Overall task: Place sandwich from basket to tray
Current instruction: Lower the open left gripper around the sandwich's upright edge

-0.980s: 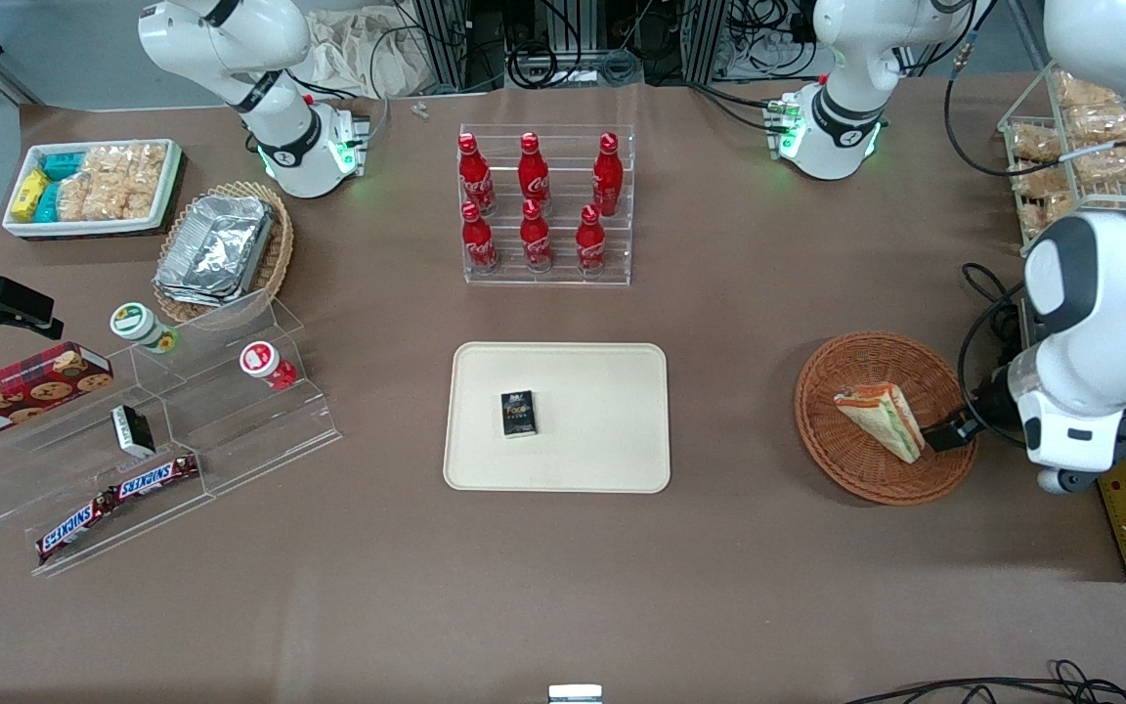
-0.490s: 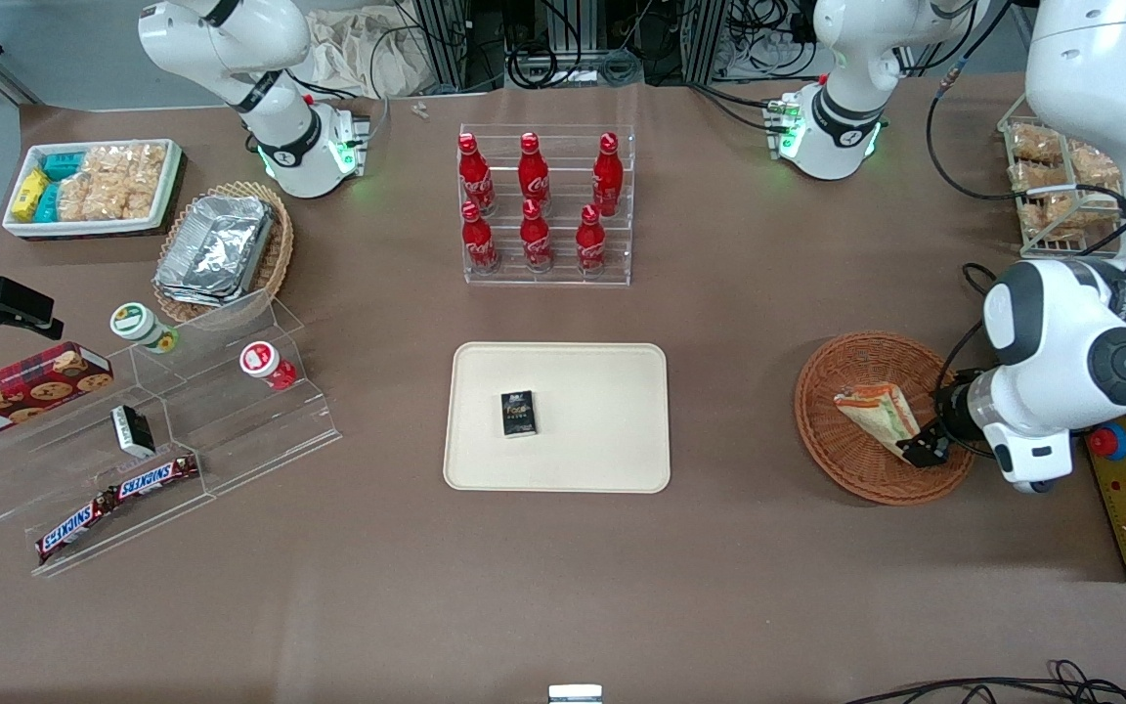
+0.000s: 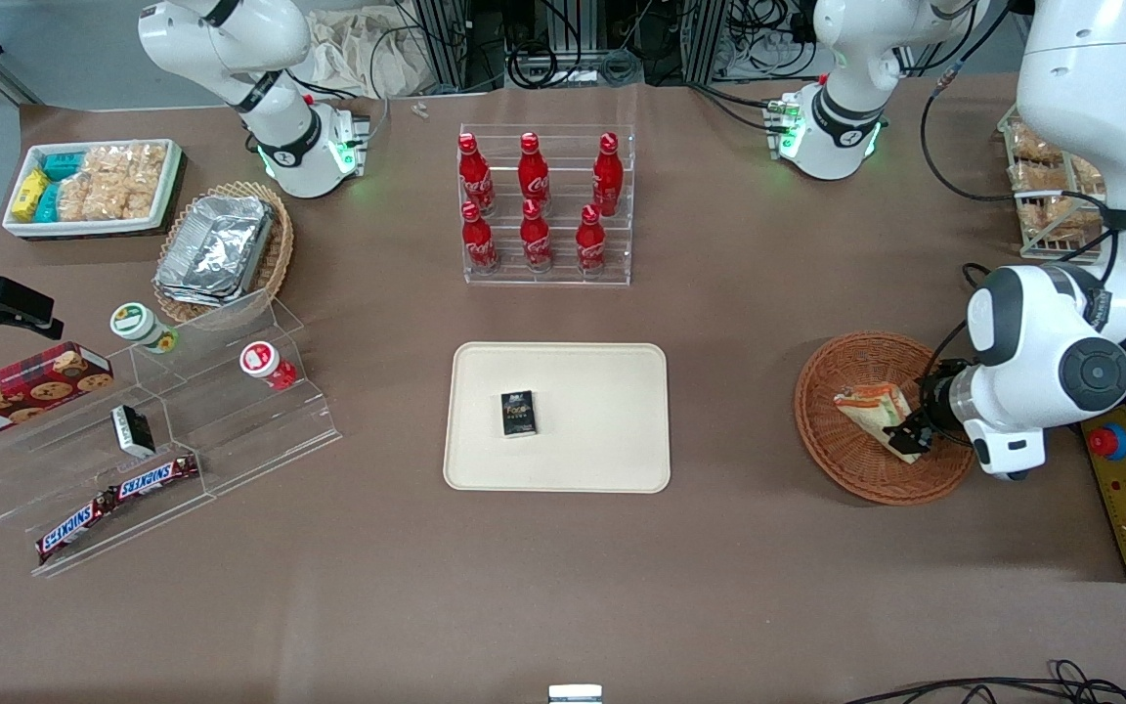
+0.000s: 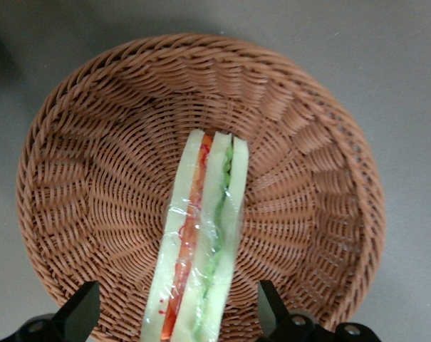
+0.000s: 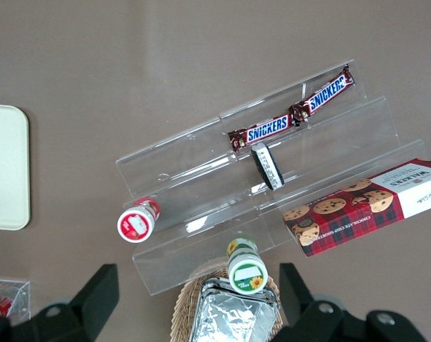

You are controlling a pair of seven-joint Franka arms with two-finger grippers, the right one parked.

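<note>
The sandwich [image 3: 869, 408], a wrapped wedge of pale bread with orange-red and green layers, stands on edge in the round reddish-brown basket [image 3: 842, 471]. In the left wrist view the sandwich [image 4: 201, 242] runs up from between the fingers to about the basket's middle. My gripper [image 3: 908, 436] is above the basket at the sandwich's wide end. It is open [image 4: 178, 305], one finger above each side of the bread with a gap on both sides. The beige tray [image 3: 602, 391] lies at the table's middle, toward the parked arm's end from the basket, with a small black box [image 3: 518, 413] on it.
A clear rack of red bottles [image 3: 539, 205] stands farther from the front camera than the tray. A stepped acrylic stand [image 3: 172, 420] with snack bars and cups, a foil-container basket [image 3: 221, 249] and a white snack bin [image 3: 94, 186] sit toward the parked arm's end.
My gripper has slid from the basket's rim in over the sandwich's wide end, toward the tray. It is now above the bread. The sandwich has not moved.
</note>
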